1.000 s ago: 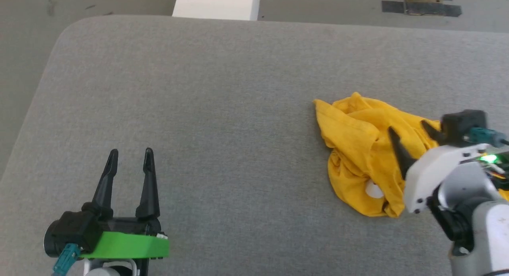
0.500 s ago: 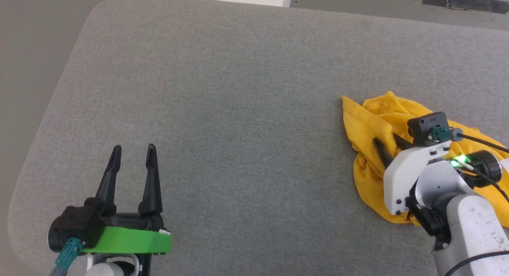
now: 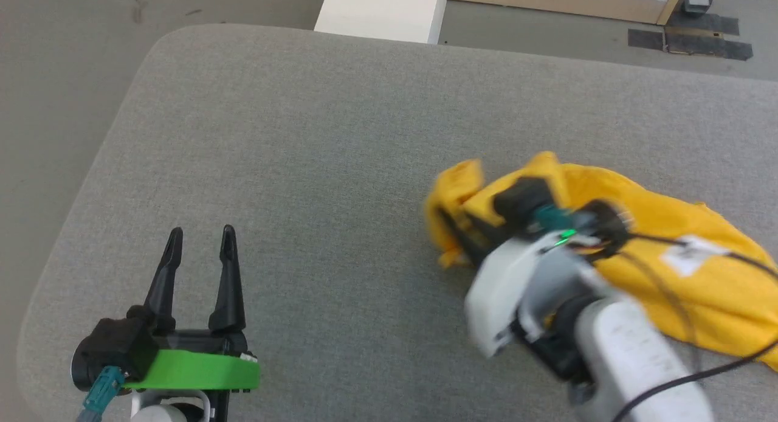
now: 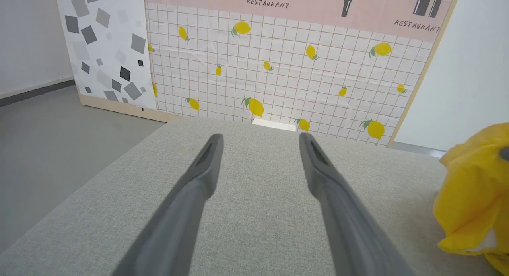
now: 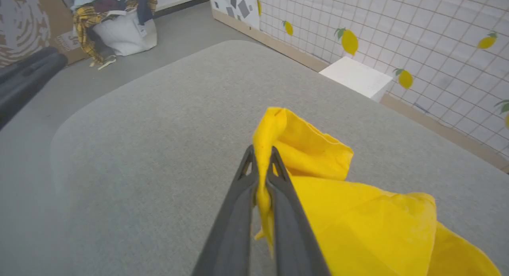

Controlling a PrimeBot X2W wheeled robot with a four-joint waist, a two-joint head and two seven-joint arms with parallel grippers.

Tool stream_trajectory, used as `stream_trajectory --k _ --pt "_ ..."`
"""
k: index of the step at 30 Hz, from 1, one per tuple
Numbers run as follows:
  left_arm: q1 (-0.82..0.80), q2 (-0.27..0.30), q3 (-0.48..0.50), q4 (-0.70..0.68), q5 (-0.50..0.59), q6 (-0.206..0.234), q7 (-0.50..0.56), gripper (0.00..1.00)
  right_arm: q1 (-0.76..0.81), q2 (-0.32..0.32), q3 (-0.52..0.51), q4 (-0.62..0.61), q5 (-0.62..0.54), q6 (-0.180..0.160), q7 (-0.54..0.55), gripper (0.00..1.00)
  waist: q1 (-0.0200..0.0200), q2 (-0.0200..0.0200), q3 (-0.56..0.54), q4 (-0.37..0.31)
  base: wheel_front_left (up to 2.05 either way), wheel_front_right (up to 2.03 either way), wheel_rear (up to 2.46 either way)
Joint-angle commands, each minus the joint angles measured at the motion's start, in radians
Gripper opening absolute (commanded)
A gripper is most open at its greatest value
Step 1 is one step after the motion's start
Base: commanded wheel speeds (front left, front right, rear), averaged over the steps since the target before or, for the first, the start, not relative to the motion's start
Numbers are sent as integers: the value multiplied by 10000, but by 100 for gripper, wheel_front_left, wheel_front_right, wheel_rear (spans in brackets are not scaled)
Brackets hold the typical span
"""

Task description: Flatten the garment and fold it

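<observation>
Right end effector (image 5: 261,152), spread a second ago, now pinches the yellow T-shirt (image 3: 656,209) by an edge; flattening can begin. Left end effector (image 3: 201,230) spread.

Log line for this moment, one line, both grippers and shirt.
right gripper: shut on garment edge | left gripper: open, empty | garment: crumpled on grey surface, not flattened

left gripper (image 3: 201,230): two long black fingers tapering to narrow tips, set on a black housing. bright green plate (image 3: 194,373) across its base. teal plug (image 3: 100,393) at one side, white mount (image 3: 158,413) beneath.
right gripper (image 5: 261,150): same dark fingers, triangular cut-outs near the tips. behind it a white shell (image 3: 501,288), a black joint (image 3: 556,349) and a pale grey forearm (image 3: 632,355) with small dark specks. green lamp (image 3: 568,235) lit, thin black cables (image 3: 668,385).
</observation>
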Motion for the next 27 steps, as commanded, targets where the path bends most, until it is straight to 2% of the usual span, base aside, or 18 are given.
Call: stream_trajectory --k 1,4,8,9,10,11,14,18,24,27 --pt "74 -45 43 -16 -60 -42 -38 100 34 136 439 156 311 -15 -90 0 0 0 3 94 0 0 0" --pt "107 -45 75 -6 -84 -14 -38 100 205 287 1614 765 906 -15 -136 0 0 0 40 272 0 0 0" --pt "114 -45 85 49 -119 -5 -38 100 314 362 2560 1949 1322 -15 -264 0 0 0 110 490 0 0 0" --pt "114 -45 81 64 -133 -4 -38 100 317 369 2717 2252 1358 -15 -294 8 0 0 120 528 0 0 0" --pt "113 -45 72 86 -148 -2 -38 100 313 377 2864 2608 1419 -15 -287 89 0 0 133 570 0 0 0" --pt "104 -45 53 105 -155 -3 -38 100 288 383 2940 2845 1473 -15 -295 100 0 0 141 605 0 0 0" --pt "86 -45 10 161 -198 19 -38 100 56 401 2836 3278 1533 -15 -655 100 0 0 139 658 0 0 0" --pt "136 -45 29 179 -224 67 -38 100 -449 416 2117 3175 1480 -15 -1242 100 0 0 124 572 0 0 0" --pt "111 -45 -23 81 -279 105 -38 100 -1090 231 -150 2540 834 -15 -1639 100 0 0 312 383 0 0 0" --pt "14 -45 -65 43 -280 91 -38 100 -1364 -233 -1246 2314 100 -15 -1381 100 0 0 512 336 0 0 0"
